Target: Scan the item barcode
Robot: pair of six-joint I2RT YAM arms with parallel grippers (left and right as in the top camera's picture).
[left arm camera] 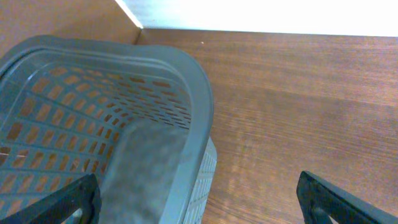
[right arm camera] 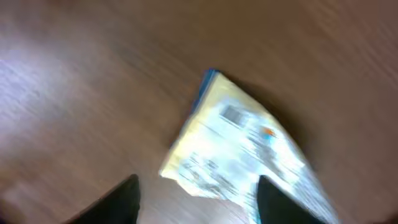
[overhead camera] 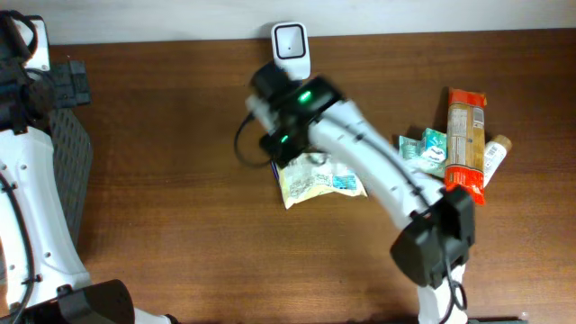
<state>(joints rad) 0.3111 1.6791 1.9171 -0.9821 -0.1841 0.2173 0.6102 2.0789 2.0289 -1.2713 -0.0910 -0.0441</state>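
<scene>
My right end effector (right arm camera: 198,186) hangs low over the middle of the tabletop (overhead camera: 162,207) with its fingers (right arm camera: 121,199) partly spread. The pale yellow pouch (right arm camera: 230,143) lies flat on the wood between and just beyond them, gripped by neither as far as the blurred view shows. My left end effector (left arm camera: 199,202) stands wide, holding nothing, at the left edge over the rim of a grey slotted basket (left arm camera: 189,84). Farther off, a teal packet (overhead camera: 434,147) and an orange packet (overhead camera: 466,144) lie toward the right edge, and the white scanner (overhead camera: 291,47) stands at the far edge, just beyond my right arm.
</scene>
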